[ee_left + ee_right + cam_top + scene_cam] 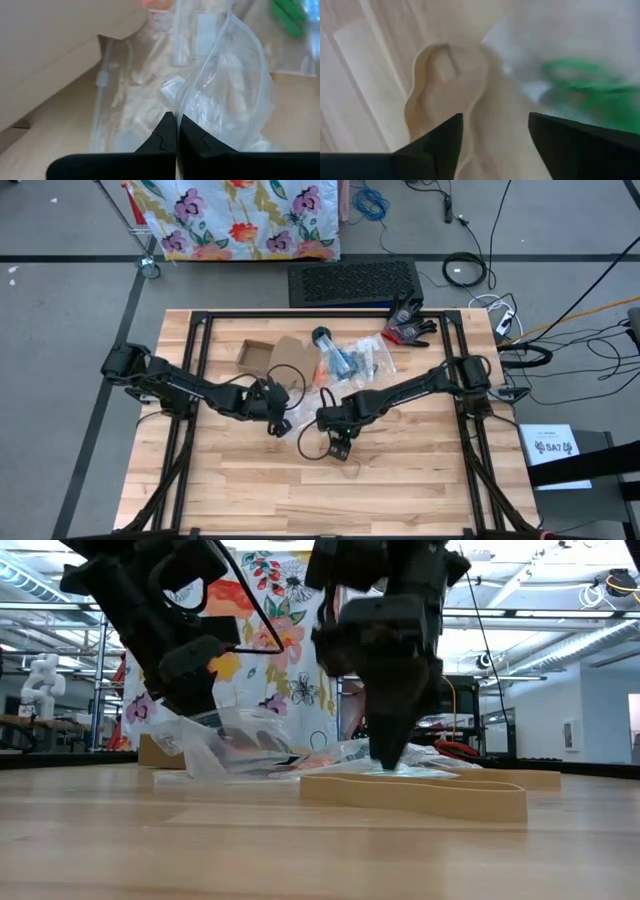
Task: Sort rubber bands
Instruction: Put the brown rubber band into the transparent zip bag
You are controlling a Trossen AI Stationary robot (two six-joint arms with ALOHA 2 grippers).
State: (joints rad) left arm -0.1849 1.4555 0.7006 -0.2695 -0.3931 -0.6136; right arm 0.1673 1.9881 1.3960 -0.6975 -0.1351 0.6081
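Observation:
My left gripper [176, 122] is shut on a clear plastic bag [225, 100]; in the low view the bag [235, 745] droops below it. A tan rubber band [410, 795], a wide floppy loop, lies flat on the wooden table. My right gripper [495, 125] stands open over one end of this band [445, 80], pointing steeply down, and I cannot see it touching. Green rubber bands [590, 85] show blurred inside clear plastic beside it. In the high view my left gripper [280, 418] and right gripper [338, 448] are near the table's middle. My left gripper pinches the clear bag's rim [186, 107] between its two shut fingers, coming slanting down from the table's left. The bag's mouth bulges open beyond the fingertips. The held edge is raised, and the bag's lower part [215, 768] rests on the table.
Behind the grippers lie a pile of clear bags holding coloured bands [355, 360], a clear tube with a black cap [323, 338], flattened cardboard [270, 355] and a black-and-red glove [408, 328]. Black frame rails [190, 330] edge the table. Bare wood lies toward the near edge.

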